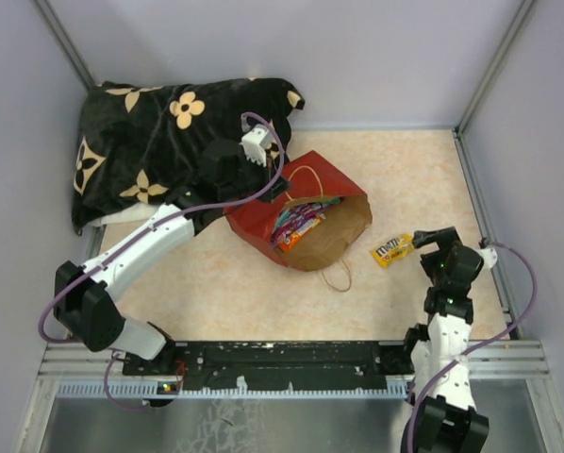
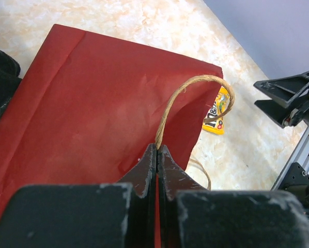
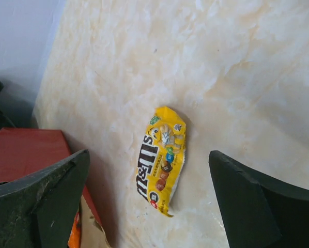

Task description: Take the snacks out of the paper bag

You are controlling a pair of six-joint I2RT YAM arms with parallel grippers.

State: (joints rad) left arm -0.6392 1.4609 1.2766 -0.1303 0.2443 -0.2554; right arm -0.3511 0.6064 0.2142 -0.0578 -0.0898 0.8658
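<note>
Top external, snacks (image 1: 296, 225) half hidden inside paper bag (image 1: 324, 181)

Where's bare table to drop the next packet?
Free: far right corner beyond the M&M's pack; near strip between paper bag and rail. Crowded: far left, with pillow and left pincer; open right pincer over the M&M's pack.

You get only the bright ends of the snacks (image 1: 296, 223) at the mouth of the paper bag (image 1: 343, 234). The rest lie hidden inside, too small to tell apart. From the left wrist, the bag's corner covers part of the M&M's pack (image 2: 216, 123). From the right wrist, the frame's edge cuts the bag off.
</note>
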